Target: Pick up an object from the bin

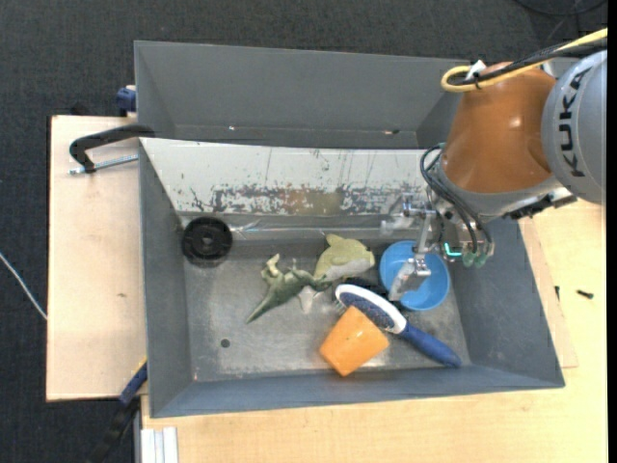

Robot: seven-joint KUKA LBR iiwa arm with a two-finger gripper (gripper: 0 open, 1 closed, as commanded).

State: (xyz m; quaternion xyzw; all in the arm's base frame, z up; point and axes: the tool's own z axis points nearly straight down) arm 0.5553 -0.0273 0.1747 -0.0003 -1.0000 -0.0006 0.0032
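Though nothing looks lifted yet, my end effector (421,263) hangs low, blue cup (436,285) directly beneath it. Open or closed: cannot tell. Grasp and lift remain, I judge.

Camera view: overhead, tilted slightly from the near side, facing down; takes in the whole bin (289,95); arm (501,133) enters from right.
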